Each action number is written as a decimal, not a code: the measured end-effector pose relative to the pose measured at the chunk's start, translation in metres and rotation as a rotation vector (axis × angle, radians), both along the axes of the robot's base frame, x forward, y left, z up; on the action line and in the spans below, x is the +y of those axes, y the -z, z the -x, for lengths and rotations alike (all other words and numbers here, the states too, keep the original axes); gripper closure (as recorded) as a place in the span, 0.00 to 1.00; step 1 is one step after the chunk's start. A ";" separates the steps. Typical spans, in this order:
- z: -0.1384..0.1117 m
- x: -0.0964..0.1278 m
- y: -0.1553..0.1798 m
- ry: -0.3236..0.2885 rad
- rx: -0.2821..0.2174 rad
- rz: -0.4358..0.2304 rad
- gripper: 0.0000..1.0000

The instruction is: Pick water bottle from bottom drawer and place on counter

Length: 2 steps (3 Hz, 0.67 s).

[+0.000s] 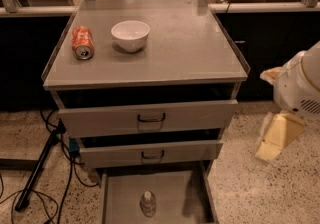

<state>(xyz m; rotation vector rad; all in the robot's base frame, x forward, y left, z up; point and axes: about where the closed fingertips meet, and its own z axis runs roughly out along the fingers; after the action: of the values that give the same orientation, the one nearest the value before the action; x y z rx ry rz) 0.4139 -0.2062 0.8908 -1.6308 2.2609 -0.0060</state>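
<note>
The water bottle (148, 203) is small and clear with a white cap. It stands upright near the front middle of the bottom drawer (122, 193), which is pulled out at the foot of the cabinet. The counter (190, 43) is the flat grey cabinet top with a raised clear rim. My gripper (271, 147) hangs from the white arm (300, 85) at the right. It is outside the cabinet, level with the top drawer, above the floor, and well right of and above the bottle.
An orange soda can (82, 43) lies on its side on the counter's left. A white bowl (130, 34) sits next to it. Two upper drawers (150, 117) with dark handles stand slightly open. Cables and a black stand leg (35, 173) lie on the floor at left.
</note>
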 end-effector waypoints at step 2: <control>0.011 0.008 0.027 0.004 0.043 -0.042 0.00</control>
<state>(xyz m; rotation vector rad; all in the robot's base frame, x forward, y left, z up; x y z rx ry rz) 0.4034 -0.1980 0.8635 -1.6199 2.2804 0.0758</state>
